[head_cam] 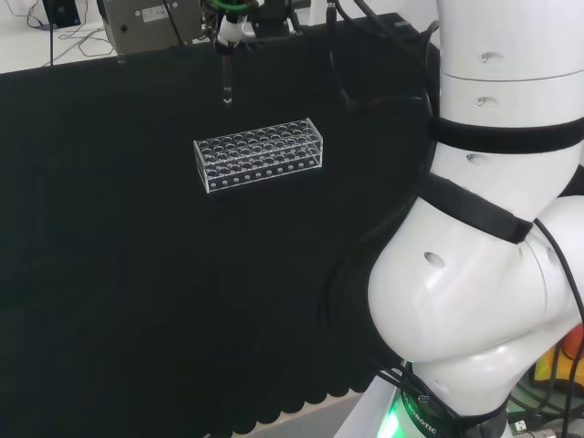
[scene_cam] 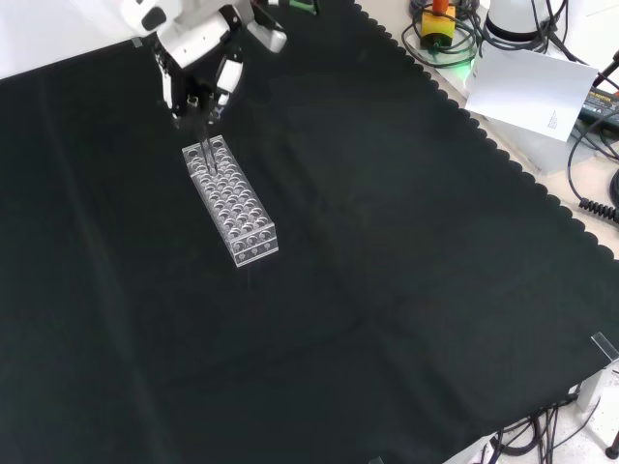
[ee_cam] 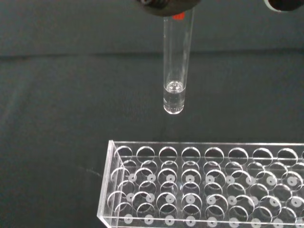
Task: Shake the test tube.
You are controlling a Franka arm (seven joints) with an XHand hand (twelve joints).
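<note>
Clear glass test tube (ee_cam: 174,71) held upright by the hand (scene_cam: 198,48), fingers closed round its upper end. Hangs in the air, clear of the rack (head_cam: 260,155) and of the black cloth (scene_cam: 387,290). Small amount of clear liquid visible in the rounded bottom of the tube in the wrist view, surface level. Red mark at the top of the tube, just under the dark part of the hand, in the same view.

In the head view: tube (head_cam: 226,78) suspended beyond the rack, near the far edge of the cloth, well apart from the rack's top face. In the front view: tube (scene_cam: 206,155) hanging below the fingers, over the far end of the rack (scene_cam: 232,208).

Clear plastic rack resting flat on the cloth, long and narrow, with several rows of round holes. All holes seen in the wrist view empty (ee_cam: 204,190). White arm links at the right of the head view (head_cam: 484,228).
</note>
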